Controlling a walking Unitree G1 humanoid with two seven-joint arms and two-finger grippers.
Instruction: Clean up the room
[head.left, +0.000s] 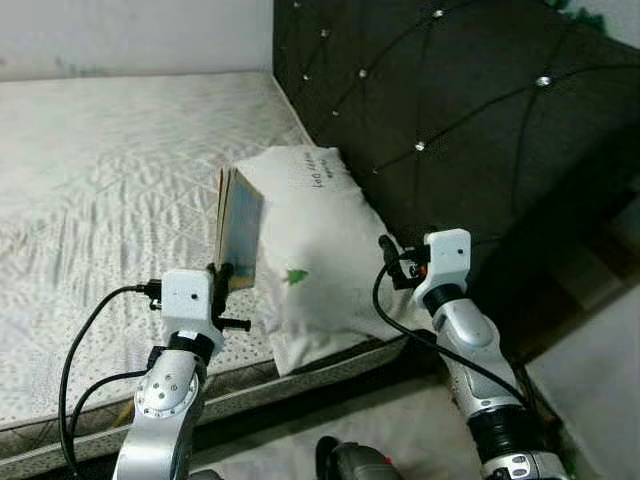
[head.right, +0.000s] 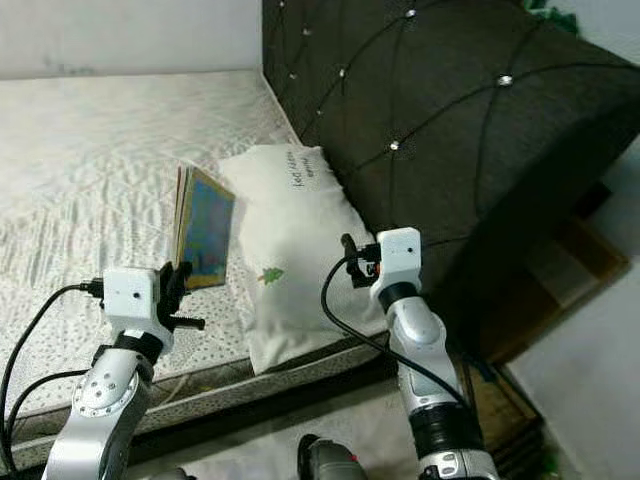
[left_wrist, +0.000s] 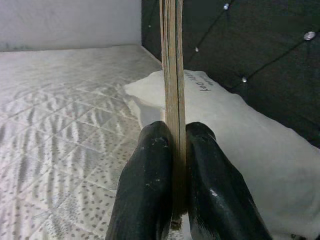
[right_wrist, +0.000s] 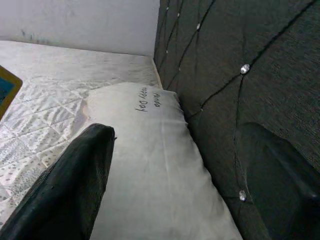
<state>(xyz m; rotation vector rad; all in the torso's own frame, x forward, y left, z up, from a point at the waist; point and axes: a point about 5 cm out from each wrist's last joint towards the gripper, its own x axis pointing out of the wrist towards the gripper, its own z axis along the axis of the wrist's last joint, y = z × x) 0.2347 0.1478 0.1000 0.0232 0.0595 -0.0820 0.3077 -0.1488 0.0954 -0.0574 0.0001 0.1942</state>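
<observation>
My left gripper (head.left: 222, 272) is shut on the lower edge of a thin book (head.left: 240, 228) with a blue cover. It holds the book upright over the mattress, right beside the pillow's left side. Along the left wrist, both black fingers (left_wrist: 150, 170) pinch the book's page edges (left_wrist: 172, 60). A white pillow (head.left: 310, 260) with a small green tree print and handwriting lies at the bed's head corner against the headboard. My right gripper (head.left: 388, 252) hovers open at the pillow's right edge, one finger (right_wrist: 75, 185) over the pillow (right_wrist: 150, 165).
The white quilted mattress (head.left: 110, 170) stretches left and back to a pale wall. A dark tufted headboard (head.left: 450, 100) rises on the right. A wooden piece (head.right: 575, 250) stands beyond the headboard. Pale floor (head.left: 340, 420) lies before the bed's edge.
</observation>
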